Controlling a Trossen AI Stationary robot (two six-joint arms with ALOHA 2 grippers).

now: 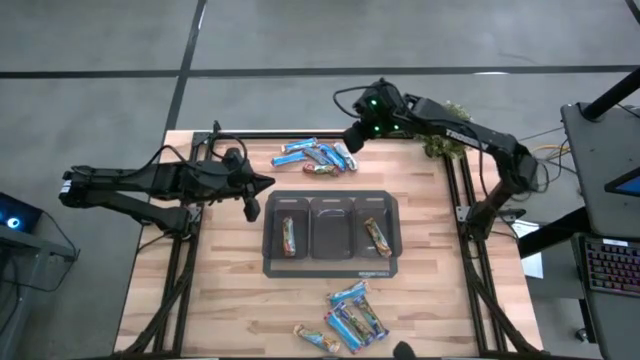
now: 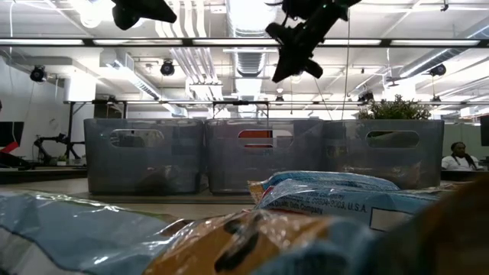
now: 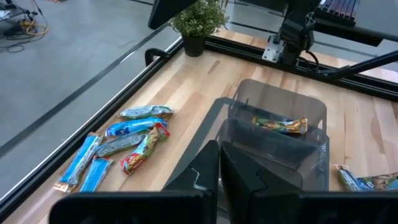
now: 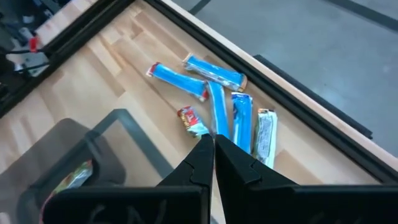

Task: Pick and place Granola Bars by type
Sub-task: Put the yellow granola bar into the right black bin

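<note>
Blue wrapper [image 2: 336,200] reads "U.S.A." – rest unreadable.

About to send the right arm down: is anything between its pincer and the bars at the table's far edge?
Nothing visible. The right pincer, shut and empty, hangs just beside the far cluster of granola bars, with only open air and bare table between them.

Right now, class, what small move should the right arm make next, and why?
Probably open the right gripper and lower it onto the far pile of bars: its fingers are shut, empty and hovering over that pile, while the tray has an empty middle compartment.
</note>
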